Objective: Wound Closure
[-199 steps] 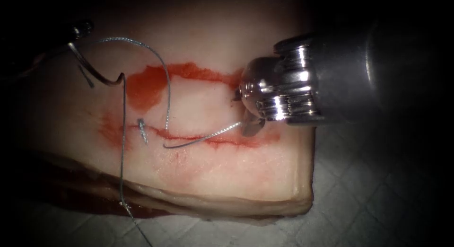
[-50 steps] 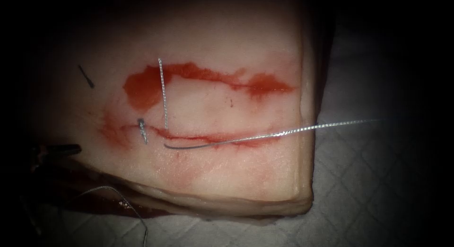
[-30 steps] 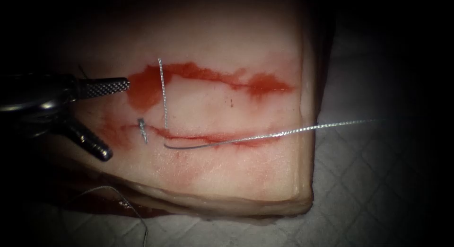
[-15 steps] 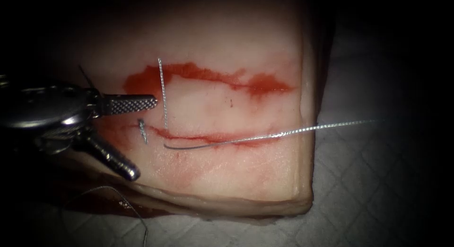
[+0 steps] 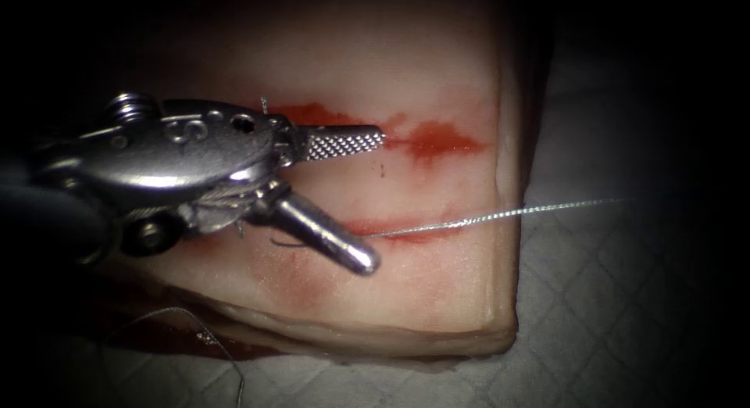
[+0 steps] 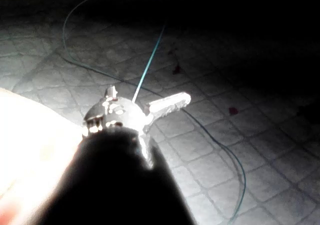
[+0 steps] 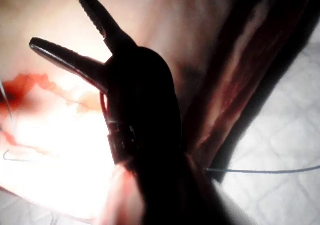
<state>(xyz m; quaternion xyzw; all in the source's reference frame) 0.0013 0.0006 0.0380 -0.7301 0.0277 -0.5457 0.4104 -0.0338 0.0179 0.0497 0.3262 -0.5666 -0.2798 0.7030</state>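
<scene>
Tissue [image 5: 437, 56] lies on a quilted pad [image 5: 609, 298] on the bench, its right end and front face ending in clear edges. The cut [image 5: 394, 224] runs across it and looks unclosed along the stretch I can see, with no stitch bridging it there, so I judge most of the closure is left to do. Red fluid [image 5: 437, 138] marks the surface behind the cut.

Thread [image 5: 500, 214] comes out of the cut near the lower jaw and runs straight over the tissue's right edge, out above the pad toward the bench's right side. Another strand [image 5: 223, 353] trails on the pad by the front edge.

The left hand [image 5: 376, 198] hovers over the left half of the cut, jaws spread wide and holding nothing. In the right wrist view the right hand [image 7: 56, 18] is also spread and empty above the tissue. I cannot tell where the needle is.

Room is good over the tissue's right half and the pad beyond; the taut thread crosses that space.
</scene>
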